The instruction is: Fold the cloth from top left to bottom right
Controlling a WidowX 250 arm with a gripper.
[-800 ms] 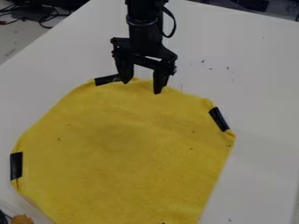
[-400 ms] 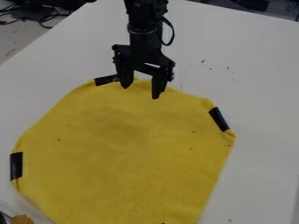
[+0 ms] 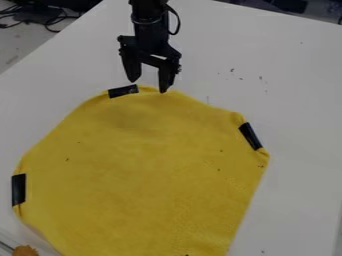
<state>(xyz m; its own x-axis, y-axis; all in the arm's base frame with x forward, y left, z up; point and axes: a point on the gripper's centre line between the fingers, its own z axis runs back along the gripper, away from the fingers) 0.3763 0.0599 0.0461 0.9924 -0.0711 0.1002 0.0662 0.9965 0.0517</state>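
My gripper (image 3: 147,87) hangs at the top edge of the cloth, open, with a wide gap between its two fingers. One fingertip is just above the black tape patch at the upper left; the other overlaps the cloth's top edge. The yellow cloth (image 3: 147,165) lies spread flat, its outline rounded with several sides, and its lower part runs out of the bottom of the view. Black tape patches mark its top (image 3: 123,91), right (image 3: 250,136) and left (image 3: 19,189) edges. Whether the fingertips touch the cloth I cannot tell.
The white table (image 3: 300,100) surrounds the cloth, with small dark specks right of the gripper. An orange-brown object (image 3: 25,251) sits at the bottom left corner beside a clear edge. Cables (image 3: 40,19) lie beyond the table at the upper left.
My gripper has moved left and up from over the cloth's top part, uncovering the top tape patch. It stays open, and the cloth lies as before.
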